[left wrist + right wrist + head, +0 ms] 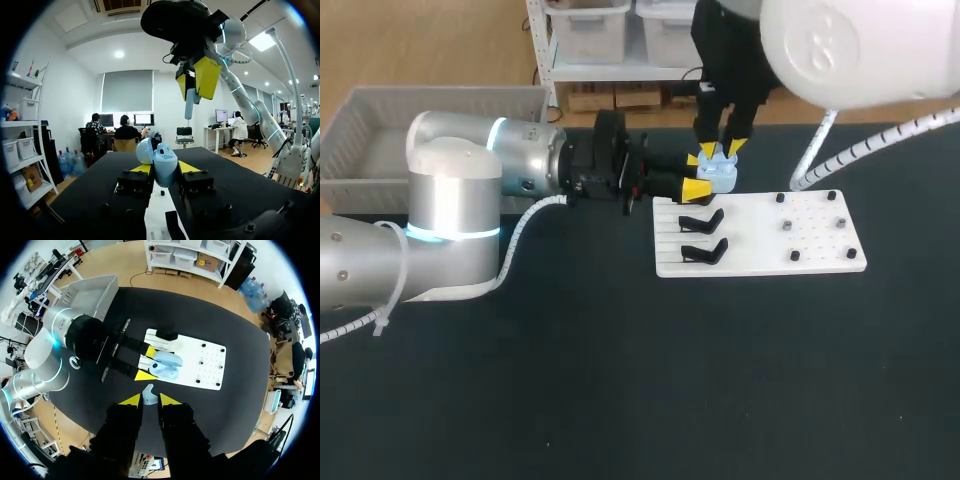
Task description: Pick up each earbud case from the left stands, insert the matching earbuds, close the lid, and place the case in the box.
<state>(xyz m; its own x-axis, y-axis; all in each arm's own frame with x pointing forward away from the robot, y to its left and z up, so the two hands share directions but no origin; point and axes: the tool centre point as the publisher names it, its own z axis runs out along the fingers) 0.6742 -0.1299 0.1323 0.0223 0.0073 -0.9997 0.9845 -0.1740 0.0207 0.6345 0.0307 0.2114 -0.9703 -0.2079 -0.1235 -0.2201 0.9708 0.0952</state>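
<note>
The left arm [450, 200] lies low over the worktop [620, 380], and its jaws are clenched on the one pale blue case [722, 180], a yellow tip pressed to each side. The right arm [840, 50] comes down from above. Its jaws grip a single pale blue earbud [148, 394] directly over the case and just apart from it. Only the left wrist view shows the case from the side, with its lid [144, 150] swung open and standing up beside the body, and the earbud hanging stem-down from the right jaws above. The right wrist view looks straight down and shows the two open halves of the case side by side between the left jaws. The head view best shows the white board [760, 262] under and beyond the left jaws. It carries two bare black stands [701, 220] just beside those jaws and six small pegs [786, 226] farther off. The grey box [360, 110] sits well behind the left jaws, beside the arm.
</note>
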